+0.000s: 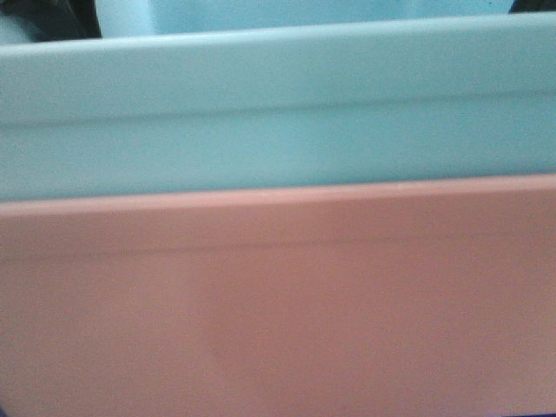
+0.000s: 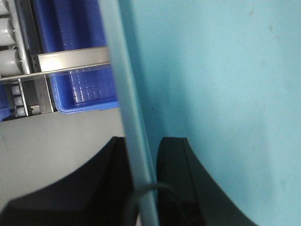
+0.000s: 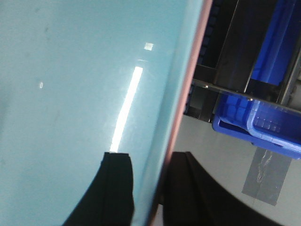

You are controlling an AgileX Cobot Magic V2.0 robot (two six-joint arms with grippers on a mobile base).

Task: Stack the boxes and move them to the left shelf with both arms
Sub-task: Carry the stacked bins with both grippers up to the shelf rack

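Two smooth plastic tubs nested, light-blue tub [image 1: 278, 104] seated inside salmon-pink tub [image 1: 278, 304], filling the front view. Left gripper [image 2: 143, 183] clenched on the light-blue tub's wall, one finger either side. Right gripper [image 3: 148, 188] clamped likewise over both stacked walls. Dark-blue crate [image 2: 77, 52] behind a steel rack crossbar [image 2: 70, 59] with white rollers [image 2: 8, 47].

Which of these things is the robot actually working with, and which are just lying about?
Part of the job:
- light blue box, nested in the pink box
- left pincer, clamped on the blue wall
- right pincer, clamped on both walls

Just there:
- roller shelf
- dark blue crates
- grey tape patch
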